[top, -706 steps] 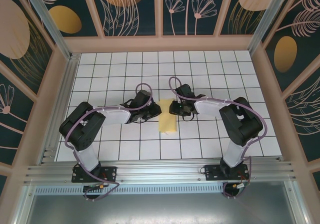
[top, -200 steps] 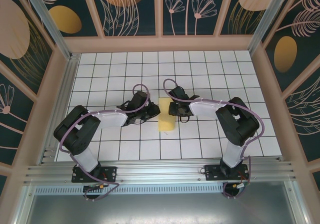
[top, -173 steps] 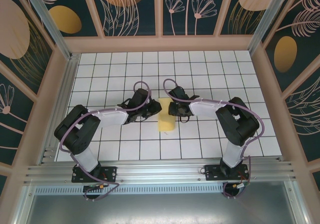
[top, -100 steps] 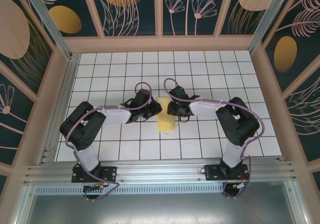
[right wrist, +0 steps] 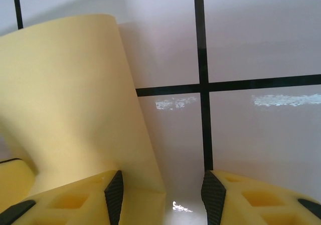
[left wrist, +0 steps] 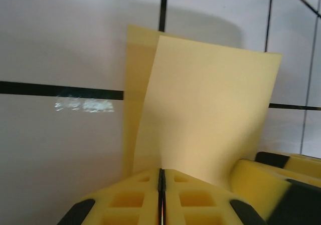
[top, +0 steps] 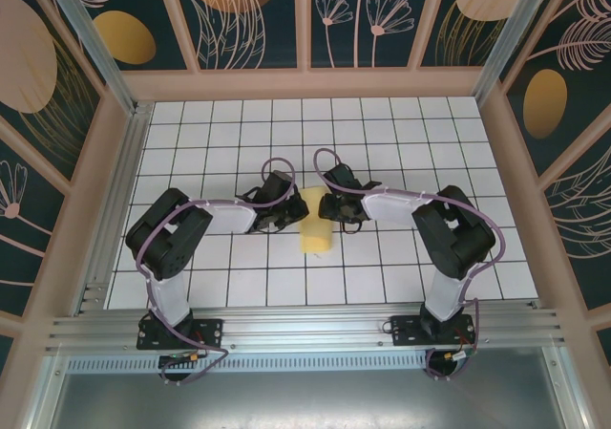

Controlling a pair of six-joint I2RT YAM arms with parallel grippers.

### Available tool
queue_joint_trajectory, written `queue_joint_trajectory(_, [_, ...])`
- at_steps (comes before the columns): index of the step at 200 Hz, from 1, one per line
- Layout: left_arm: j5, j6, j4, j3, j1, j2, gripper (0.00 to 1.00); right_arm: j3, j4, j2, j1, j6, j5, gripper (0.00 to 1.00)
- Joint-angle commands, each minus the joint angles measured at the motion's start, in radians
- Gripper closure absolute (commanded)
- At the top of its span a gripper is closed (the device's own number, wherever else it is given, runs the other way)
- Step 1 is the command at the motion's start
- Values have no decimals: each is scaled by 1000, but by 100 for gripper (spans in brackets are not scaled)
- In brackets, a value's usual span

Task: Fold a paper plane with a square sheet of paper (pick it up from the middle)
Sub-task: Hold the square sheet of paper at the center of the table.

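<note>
The square sheet of paper [top: 316, 230], pale yellow, is doubled over into a strip near the middle of the white grid table. In the left wrist view the paper [left wrist: 205, 120] rises as a curved flap from my left gripper [left wrist: 161, 171], whose jaws are pressed together on its near edge. From the top, the left gripper [top: 290, 216] sits at the strip's left side and my right gripper [top: 328, 208] at its right. The right gripper [right wrist: 163, 186] is open, and a paper [right wrist: 65, 94] corner lies by its left finger. A paper plane shape is out of view.
The white tiled table [top: 401, 142] has free tiles on all sides of the paper. Wooden frame walls [top: 506, 161] enclose it. An aluminium rail [top: 305, 329] runs along the near edge by the arm bases. The right gripper's yellow finger [left wrist: 261, 182] shows beside the left one.
The left arm's elbow has swung right, bringing the left gripper closer in on the paper. The right gripper's jaws have spread wider. The strip has shifted slightly left.
</note>
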Motion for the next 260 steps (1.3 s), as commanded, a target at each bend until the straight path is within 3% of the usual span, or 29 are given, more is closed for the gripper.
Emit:
queue_joint_trajectory(1, [-30,38,-48,14,-7,18,90,-21,29,-19,-27,10,-79,49])
queue_joint_trajectory(70, [-36,53,-54,18,-8,30,91,-192,207,-123,-112,-72,-519,46])
queue_joint_trajectory(105, [-40,58,-59,18,-8,32,92,-217,252,-92,-175,-75,-648,51])
queue_joint_trajectory(150, [-40,56,-59,19,-8,28,92,-208,223,-76,-178,-104,-661,58])
queue_joint_trajectory(260, [-22,54,-48,49,-8,-32,89,-186,148,-25,-124,-101,-451,63])
